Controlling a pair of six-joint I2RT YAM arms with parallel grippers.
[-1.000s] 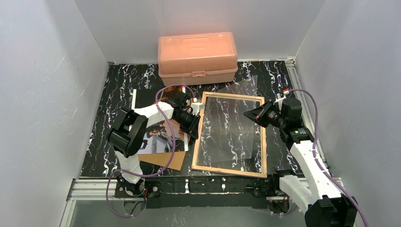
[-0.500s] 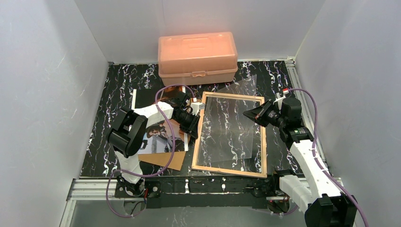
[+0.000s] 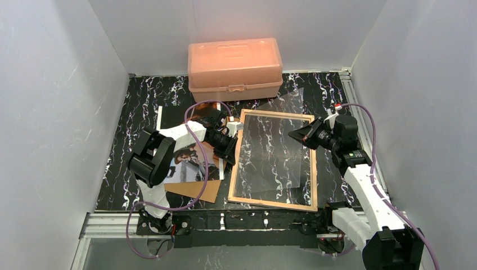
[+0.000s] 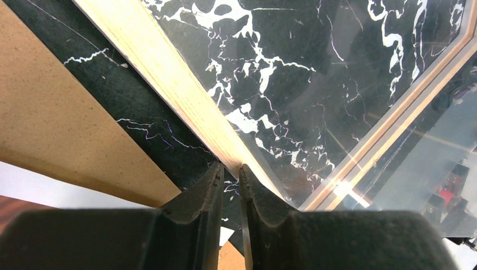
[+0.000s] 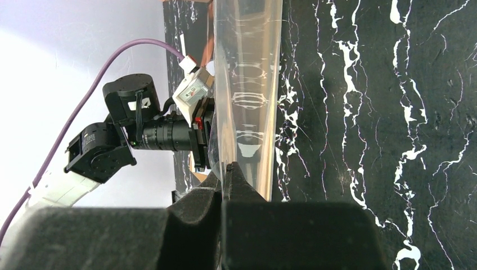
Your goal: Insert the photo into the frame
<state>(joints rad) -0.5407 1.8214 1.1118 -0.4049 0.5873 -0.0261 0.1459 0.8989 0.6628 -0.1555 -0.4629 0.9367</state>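
Your right gripper (image 3: pixel 293 135) is clamping the clear sheet (image 3: pixel 289 104) over the frame (image 3: pixel 273 203). Your left gripper (image 3: pixel 231 152) is sitting at its left rail, jaws nearly together; I cannot tell whether it is gripping. The photo (image 3: pixel 191 163) is lying on the backing board (image 3: pixel 199 190), left of the frame.

The black marble-patterned tabletop (image 3: pixel 140 101) is veined in white, the lidded plastic box (image 3: pixel 235 62) is translucent orange, and the thin-railed rectangular wooden frame (image 3: pixel 272 203) shows light tan. The white-bordered paper photo (image 3: pixel 191 160) has reddish-brown, blue and white tones, and the flat backing board (image 3: pixel 197 190) is plain brown. The clear plastic sheet (image 5: pixel 247 84) is colourless, and the white veining shows through it.
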